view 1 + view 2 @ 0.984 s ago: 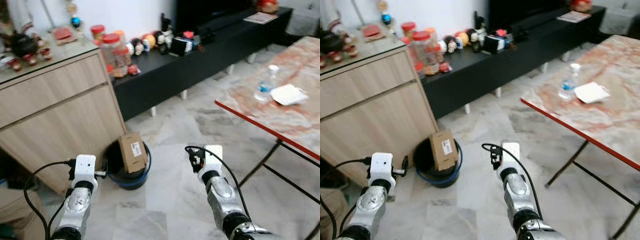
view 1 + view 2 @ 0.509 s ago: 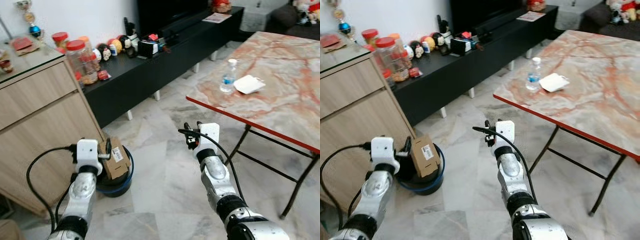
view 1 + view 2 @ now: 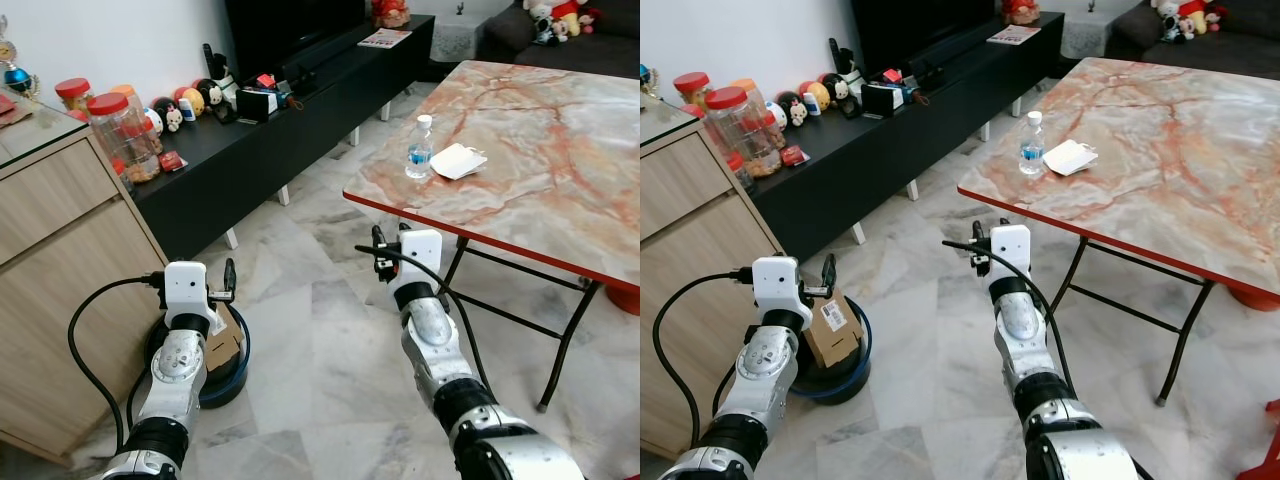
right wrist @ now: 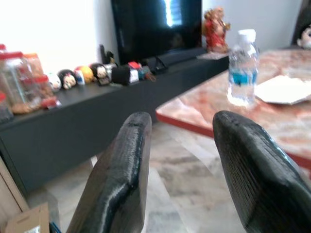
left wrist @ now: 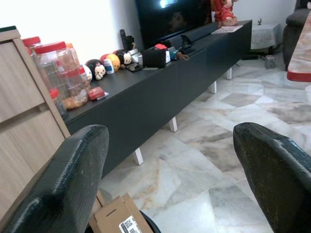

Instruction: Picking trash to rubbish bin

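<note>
marble-tiled floor (image 3: pixel 330 330) of a living room, with a long black low cabinet (image 3: pixel 300 120) along the wall carrying figurines and red-lidded jars (image 3: pixel 120 130), and a wooden sideboard (image 3: pixel 60 260) at the robot's left. a red-edged marble table (image 3: pixel 540 150) stands at the right, bearing a clear water bottle (image 3: pixel 419 146) and, just beside it, a white crumpled paper (image 3: pixel 457 160). on the floor next to the sideboard sits a dark rubbish bin (image 3: pixel 853 370) with a blue rim; a brown cardboard box (image 3: pixel 833 328) with a white label rests tilted inside it. left gripper (image 3: pixel 229 277) hovers high above the bin and box, fingers (image 5: pixel 68 184) spread wide and empty. right gripper (image 3: pixel 386 248) is raised over the floor near the table's red edge, fingers (image 4: pixel 121 174) likewise parted, grasping nothing, pointing toward the bottle.
</note>
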`<state>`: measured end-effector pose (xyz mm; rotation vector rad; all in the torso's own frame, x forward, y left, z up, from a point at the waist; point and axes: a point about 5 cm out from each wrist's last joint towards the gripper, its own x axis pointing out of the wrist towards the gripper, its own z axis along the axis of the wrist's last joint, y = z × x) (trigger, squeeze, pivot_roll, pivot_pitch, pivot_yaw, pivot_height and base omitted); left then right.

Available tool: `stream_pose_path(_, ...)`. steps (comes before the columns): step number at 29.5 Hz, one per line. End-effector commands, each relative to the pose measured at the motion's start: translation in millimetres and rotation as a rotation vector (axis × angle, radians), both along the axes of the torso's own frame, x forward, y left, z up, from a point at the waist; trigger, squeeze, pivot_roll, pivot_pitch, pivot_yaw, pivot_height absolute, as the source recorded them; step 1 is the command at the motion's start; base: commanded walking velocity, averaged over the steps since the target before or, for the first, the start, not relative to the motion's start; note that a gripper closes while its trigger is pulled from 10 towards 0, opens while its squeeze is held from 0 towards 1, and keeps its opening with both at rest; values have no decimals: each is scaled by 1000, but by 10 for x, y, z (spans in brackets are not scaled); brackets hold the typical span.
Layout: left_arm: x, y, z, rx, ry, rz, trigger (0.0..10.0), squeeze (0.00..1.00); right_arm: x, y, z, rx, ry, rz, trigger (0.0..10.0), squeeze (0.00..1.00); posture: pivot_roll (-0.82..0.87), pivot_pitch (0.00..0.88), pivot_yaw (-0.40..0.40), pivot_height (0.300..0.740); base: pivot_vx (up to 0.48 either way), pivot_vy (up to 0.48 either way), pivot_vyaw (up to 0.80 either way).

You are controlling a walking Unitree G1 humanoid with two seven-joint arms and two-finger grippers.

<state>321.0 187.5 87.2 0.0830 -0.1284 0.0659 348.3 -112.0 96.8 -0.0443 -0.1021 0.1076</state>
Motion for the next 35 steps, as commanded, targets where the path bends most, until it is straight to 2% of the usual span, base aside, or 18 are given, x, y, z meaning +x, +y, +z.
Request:
stream_pose_path(1, 9, 75, 44, 1, -11, 17, 10000, 0, 18, 48, 81, -8, -42, 12, 10000, 0, 18, 0, 95, 740, 0, 0, -800)
stream_pose_path(8, 47, 128, 88, -4, -23, 42, 10000, 0, 61, 42, 132, -33, -47, 18, 10000, 0, 32, 0, 78, 740, 0, 0, -800)
stream_pose_path(19, 14, 188, 55, -8, -21, 77, 10000, 0, 101, 2, 196, -28, -62, 1, 10000, 0, 48, 0, 53, 740, 0, 0, -800)
stream_pose_path(22, 6, 191, 55, 18, -23, 82, 10000, 0, 105, -17, 191, -32, -58, -2, 10000, 0, 52, 0, 50, 740, 0, 0, -800)
stream_pose_path(28, 6, 214, 57, -2, -23, 86, 10000, 0, 104, -16, 170, -28, -45, -13, 10000, 0, 51, 0, 56, 740, 0, -249, -800)
stream_pose_path(35, 104, 180, 151, -13, -38, 76, 10000, 0, 156, -60, 225, -27, -41, -29, 10000, 0, 35, 0, 42, 740, 0, 0, -800)
